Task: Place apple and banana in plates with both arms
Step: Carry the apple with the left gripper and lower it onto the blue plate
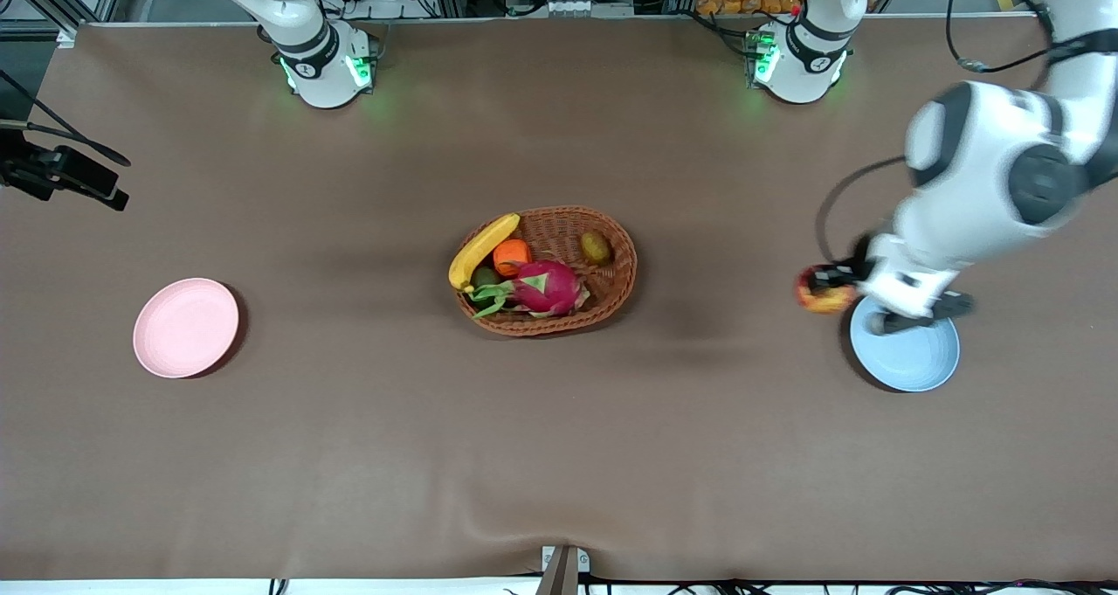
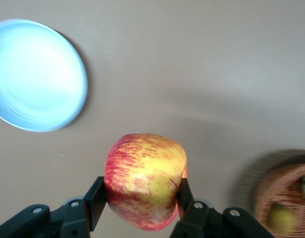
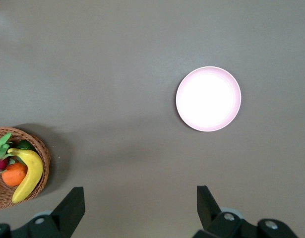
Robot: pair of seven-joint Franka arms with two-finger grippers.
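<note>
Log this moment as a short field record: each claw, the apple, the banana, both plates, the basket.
left claw: shut on the apple, in the air just beside the blue plate
right claw: open, holds nothing, over bare table between basket and pink plate
banana: in the wicker basket
basket's other contents: orange fruit, dragon fruit, brownish kiwi-like fruit, green fruit
plates: both hold nothing
</note>
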